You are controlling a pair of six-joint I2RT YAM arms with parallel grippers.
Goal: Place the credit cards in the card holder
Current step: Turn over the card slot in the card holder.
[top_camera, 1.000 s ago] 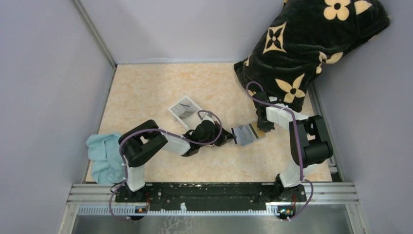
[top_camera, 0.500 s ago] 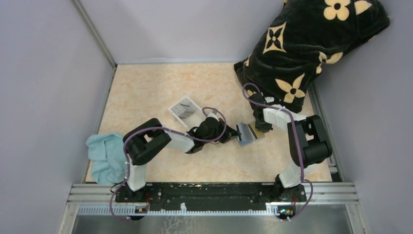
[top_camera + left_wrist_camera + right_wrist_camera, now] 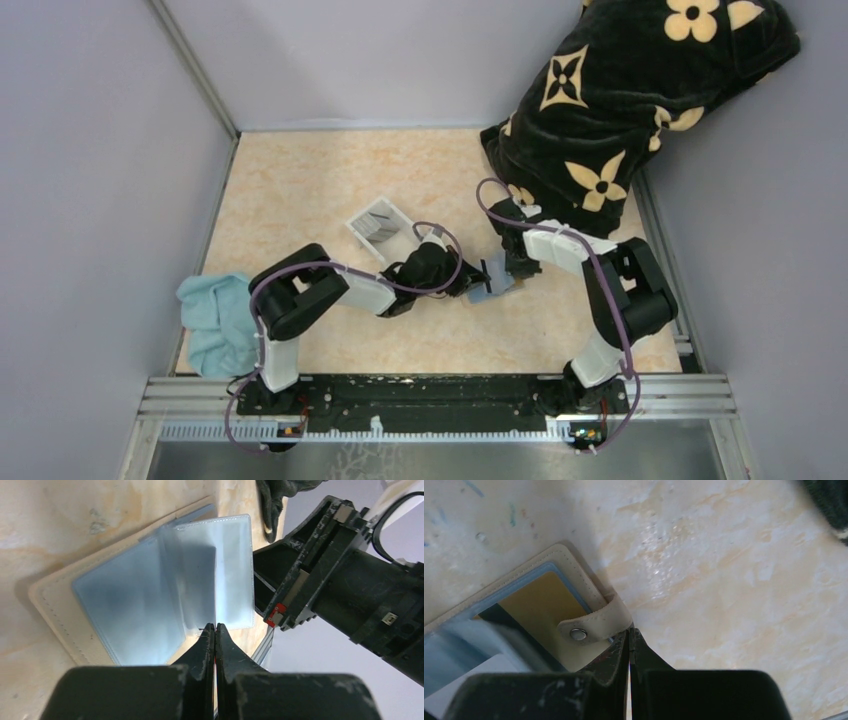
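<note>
Card holder [image 3: 493,277] lay open on table [image 3: 300,180] between both arms. Left gripper [image 3: 215,629] closed at clear sleeve [image 3: 231,570] edge, right gripper [image 3: 629,636] closed beside snap tab [image 3: 596,625]. Probably light, with floppy, slick sleeves; best pinched at the stiffer leather edge.

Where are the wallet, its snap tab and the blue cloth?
card holder [image 3: 135,605]: left wrist view, its blue-grey lining.
snap tab [image 3: 604,620]: right wrist view, beside the metal stud.
blue cloth [image 3: 212,318]: top view, its middle.
</note>
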